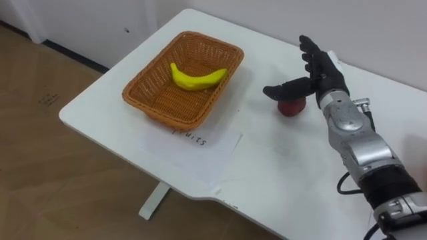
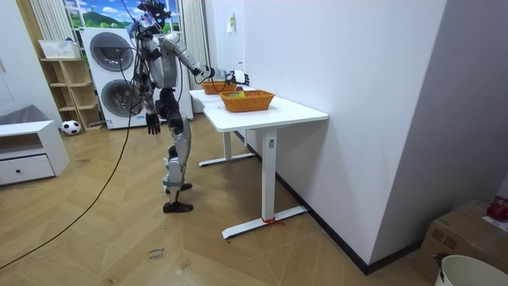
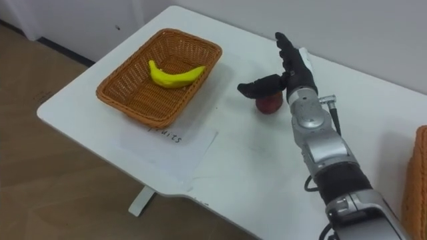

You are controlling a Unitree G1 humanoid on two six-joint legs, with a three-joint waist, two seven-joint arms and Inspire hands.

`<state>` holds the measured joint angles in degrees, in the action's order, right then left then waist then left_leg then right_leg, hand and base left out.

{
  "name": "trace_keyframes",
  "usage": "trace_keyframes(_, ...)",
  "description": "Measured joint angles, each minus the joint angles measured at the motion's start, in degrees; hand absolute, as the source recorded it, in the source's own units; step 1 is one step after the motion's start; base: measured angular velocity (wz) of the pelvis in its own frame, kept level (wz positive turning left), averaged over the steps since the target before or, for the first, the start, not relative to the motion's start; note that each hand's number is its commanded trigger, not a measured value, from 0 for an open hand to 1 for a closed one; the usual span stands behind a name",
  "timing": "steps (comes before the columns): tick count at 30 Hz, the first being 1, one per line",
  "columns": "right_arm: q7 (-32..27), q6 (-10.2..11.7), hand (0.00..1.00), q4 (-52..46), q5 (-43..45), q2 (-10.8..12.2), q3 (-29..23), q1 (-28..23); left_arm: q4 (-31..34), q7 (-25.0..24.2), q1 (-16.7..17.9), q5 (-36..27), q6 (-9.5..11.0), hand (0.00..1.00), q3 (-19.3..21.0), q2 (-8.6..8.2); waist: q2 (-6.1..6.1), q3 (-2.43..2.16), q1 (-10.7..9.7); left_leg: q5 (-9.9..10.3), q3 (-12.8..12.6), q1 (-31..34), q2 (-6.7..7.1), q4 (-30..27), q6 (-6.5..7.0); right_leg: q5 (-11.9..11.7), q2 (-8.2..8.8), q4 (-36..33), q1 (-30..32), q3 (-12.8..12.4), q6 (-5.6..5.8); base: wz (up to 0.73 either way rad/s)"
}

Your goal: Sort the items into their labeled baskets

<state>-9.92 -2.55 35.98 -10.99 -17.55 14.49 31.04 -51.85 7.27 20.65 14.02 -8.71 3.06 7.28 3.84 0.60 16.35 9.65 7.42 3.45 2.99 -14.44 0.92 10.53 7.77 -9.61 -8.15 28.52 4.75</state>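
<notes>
Red apple (image 1: 291,107) is sitting on the white table (image 1: 267,163), near the wicker fruit basket (image 1: 157,110) on its right, and your right hand (image 1: 320,70) is hovering over it, fingers straight, thumb stretched across its top, gripping nothing — spotter
Then you are lining up the grasp, I'd judge. Be lowering the palm until the apple is sitting between thumb and fingers, and be curling both round its widest part so it is not rolling away — coach
You are dealing with a round fruit, so no long axis is mattering; its stalk end is hiding under your thumb — spotter
Mind the banana (image 1: 197,79) when you are carrying over: it is lying across the basket's width, ends curving towards the far rim. Be aiming for the bare wicker nearer you. Your left hand (image 2: 151,121) is hanging at your side — coach
</notes>
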Motion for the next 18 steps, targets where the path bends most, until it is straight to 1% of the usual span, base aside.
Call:
trace_keyframes(2, 0.0, 0.0, 0.0, 0.0, 0.0, 0.1, 0.0, 0.0, 0.0, 0.0, 0.0, -0.6, 0.0, 0.0, 0.0, -0.01, -0.1, 0.06, 0.1, 0.0, 0.0, 0.1, 0.0, 0.1, 0.0, 0.0, 0.0, 0.0, 0.1, 0.0, 0.0, 0.0)
trace_keyframes(7, 0.0, 0.0, 0.0, 0.0, 0.0, 0.1, 0.0, 0.0, 0.0, 0.0, -0.2, -1.0, 0.0, 0.0, 0.0, -0.02, -0.02, 0.04, 0.3, 0.0, -0.1, 1.0, -0.04, 0.1, -0.01, 0.0, -0.01, 0.0, 1.1, 0.0, 0.0, 0.0)
trace_keyframes(12, 0.1, 0.0, 0.0, 1.0, -0.5, 0.0, 0.0, 0.0, 0.0, 0.0, -0.4, -1.1, 0.0, 0.0, -0.1, -0.02, 0.09, 0.1, 1.0, 0.0, -0.2, 1.6, -0.08, 0.0, -0.01, 0.0, 0.0, 0.0, 1.7, -0.1, 0.0, 0.0)
trace_keyframes(15, 0.2, 0.0, 0.0, 3.3, -0.9, 0.0, 0.0, 0.0, -0.1, 0.0, -0.6, -1.1, 0.0, 0.0, -0.3, -0.01, 0.39, 0.32, 1.3, 0.0, -0.2, 2.2, -0.11, -0.1, -0.01, 0.0, -0.01, 0.0, 2.2, -0.1, 0.0, 0.01)
trace_keyframes(18, 0.3, 0.0, 0.0, 5.3, -1.5, 0.1, 0.0, 0.1, -1.1, -0.1, -0.9, -1.0, 0.0, 0.0, -1.1, 0.0, 0.43, 0.42, 1.4, 0.0, -0.2, 3.0, -0.06, -0.2, -0.01, 0.0, 0.0, 0.0, 2.8, -0.3, 0.0, 0.0)
